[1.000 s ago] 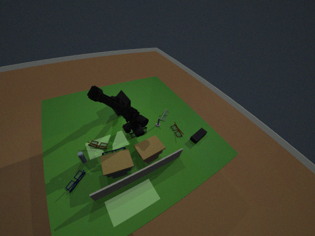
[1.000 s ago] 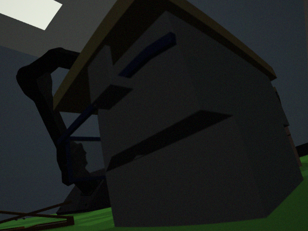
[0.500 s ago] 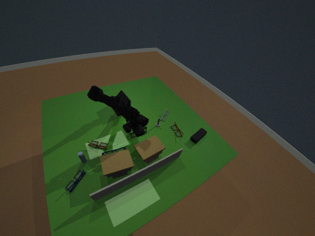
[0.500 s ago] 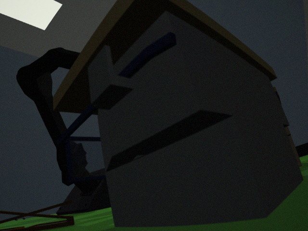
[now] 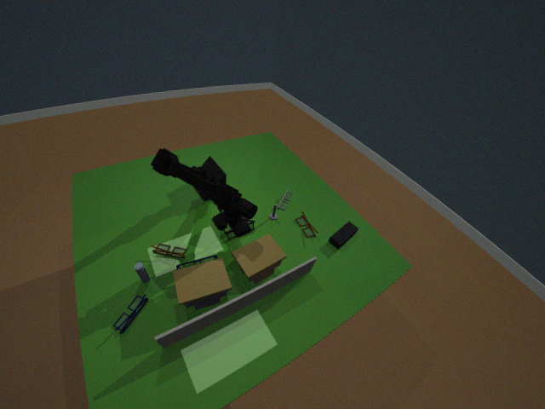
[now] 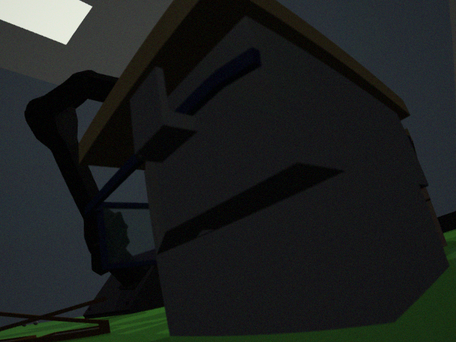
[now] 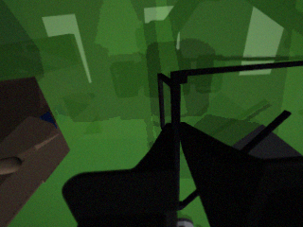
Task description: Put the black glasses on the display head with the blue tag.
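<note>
My gripper (image 5: pixel 235 227) (image 7: pixel 174 128) is low over the green mat (image 5: pixel 110 206), just behind the two display heads. It is shut on the black glasses (image 7: pixel 175 95) (image 5: pixel 250 226), with the thin frame standing upright between the fingers in the wrist view. The nearer head (image 5: pixel 258 256) (image 7: pixel 28 142) has a tan top; a small blue patch (image 7: pixel 48 118) shows on it in the wrist view. The other head (image 5: pixel 201 281) (image 6: pixel 294 221) wears blue glasses (image 5: pixel 197 265) (image 6: pixel 221 75). I cannot tell which head carries the blue tag.
A long grey wall (image 5: pixel 238 301) stands in front of the heads. Red glasses (image 5: pixel 169 250) and a grey cylinder (image 5: pixel 141 272) lie left; blue glasses (image 5: pixel 132 313) farther left. Silver glasses, red glasses (image 5: pixel 306 224) and a black box (image 5: pixel 343 233) are right.
</note>
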### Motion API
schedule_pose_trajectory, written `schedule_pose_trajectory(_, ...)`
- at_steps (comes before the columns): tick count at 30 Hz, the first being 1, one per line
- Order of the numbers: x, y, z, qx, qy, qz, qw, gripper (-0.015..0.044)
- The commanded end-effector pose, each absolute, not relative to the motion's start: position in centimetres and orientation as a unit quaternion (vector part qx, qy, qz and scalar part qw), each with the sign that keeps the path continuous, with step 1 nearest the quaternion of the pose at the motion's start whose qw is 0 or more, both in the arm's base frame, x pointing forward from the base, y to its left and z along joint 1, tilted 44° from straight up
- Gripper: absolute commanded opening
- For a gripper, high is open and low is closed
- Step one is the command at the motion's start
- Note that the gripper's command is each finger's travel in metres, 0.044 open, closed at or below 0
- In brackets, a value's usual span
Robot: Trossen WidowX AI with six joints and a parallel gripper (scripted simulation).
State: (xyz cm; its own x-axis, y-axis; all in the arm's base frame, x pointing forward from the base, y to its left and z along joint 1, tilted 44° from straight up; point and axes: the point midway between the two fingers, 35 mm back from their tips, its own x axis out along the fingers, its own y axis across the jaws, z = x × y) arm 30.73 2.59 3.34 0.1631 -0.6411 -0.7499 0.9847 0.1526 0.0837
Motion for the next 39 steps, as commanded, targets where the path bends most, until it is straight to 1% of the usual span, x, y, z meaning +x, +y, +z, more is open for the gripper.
schedule_pose_trajectory(1, 30.7, 2.9, 3.7, 0.294, 0.288, -0.583, 0.7, 0.0)
schedule_pose_trajectory(16, 29.7, 7.3, 9.2, 0.283, 0.28, -0.598, 0.696, 0.0)
schedule_pose_trajectory(23, 29.4, 7.3, 10.0, 0.277, 0.282, -0.598, 0.698, 0.0)
schedule_pose_trajectory(27, 29.4, 7.6, 9.8, 0.246, 0.309, -0.584, 0.709, 0.0)
schedule_pose_trajectory(39, 29.1, 9.2, 8.5, 0.079, 0.437, -0.496, 0.747, 0.0)
